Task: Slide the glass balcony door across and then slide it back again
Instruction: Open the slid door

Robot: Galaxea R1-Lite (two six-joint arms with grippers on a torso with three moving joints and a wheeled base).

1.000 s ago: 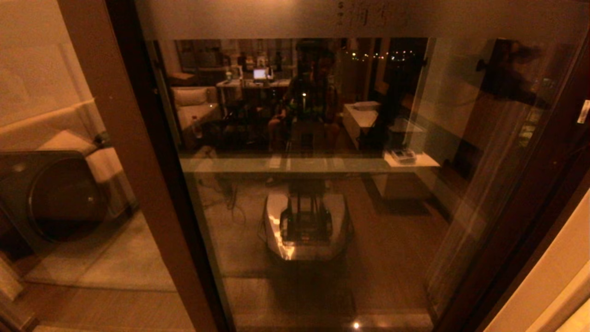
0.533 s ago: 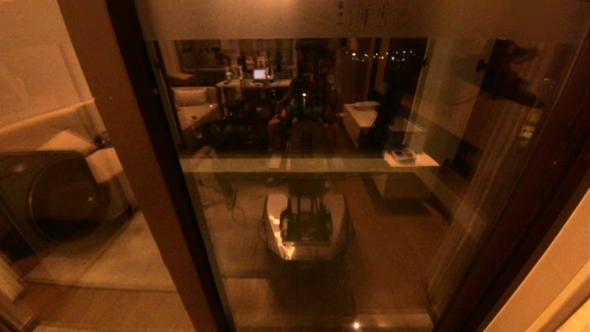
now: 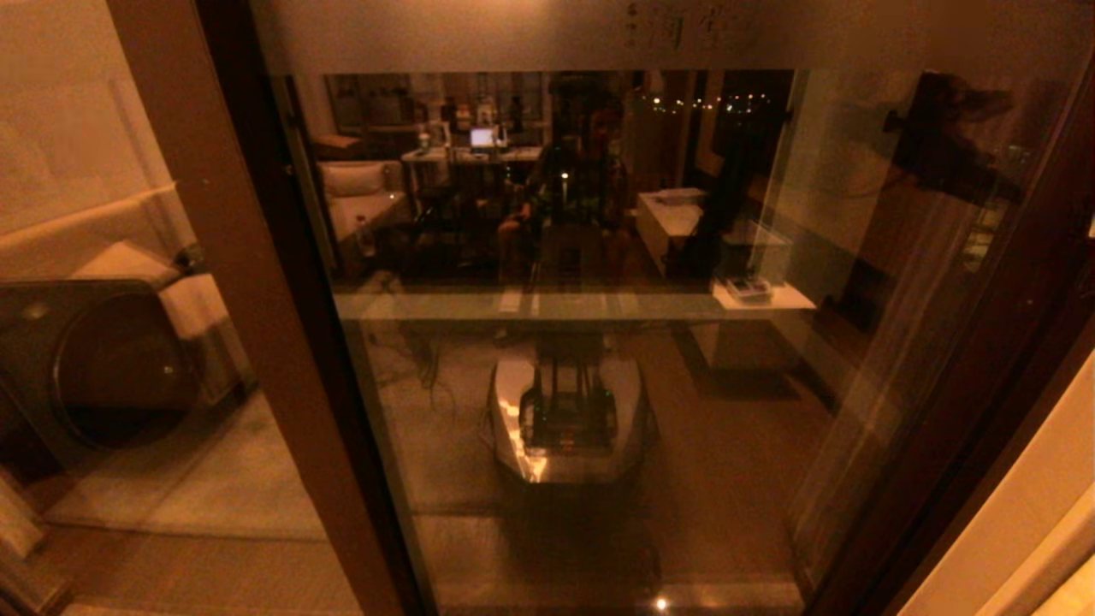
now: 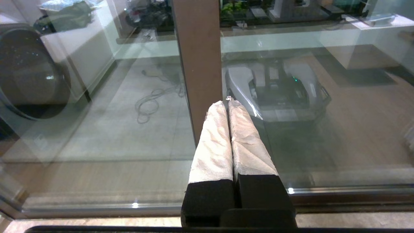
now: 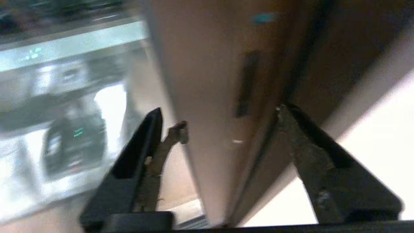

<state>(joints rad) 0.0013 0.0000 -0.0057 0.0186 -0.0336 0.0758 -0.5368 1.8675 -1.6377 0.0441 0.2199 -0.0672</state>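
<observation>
The glass balcony door point(image 3: 599, 385) fills the head view, with its frosted band of characters point(image 3: 684, 30) at the top and a dark brown stile point(image 3: 1001, 411) on the right. In the right wrist view that stile point(image 5: 207, 81) carries a slim recessed lock plate point(image 5: 246, 84). My right gripper point(image 5: 218, 111) is open with one finger on each side of the stile's edge, just below the plate. My left gripper point(image 4: 228, 103) is shut on nothing, its white-wrapped tips close to another brown stile point(image 4: 197, 58). A dark arm shape point(image 3: 949, 137) shows at the glass's upper right.
A washing machine point(image 3: 111, 368) stands behind the glass on the left. My own base is mirrored in the pane point(image 3: 569, 419). A pale wall point(image 3: 1026, 530) borders the door frame on the right. The floor track point(image 4: 323, 194) runs along the bottom.
A small white patch at the head view's right edge has slipped nearly out of sight, and the dark arm shape has shifted slightly. The door frame looks unmoved.
</observation>
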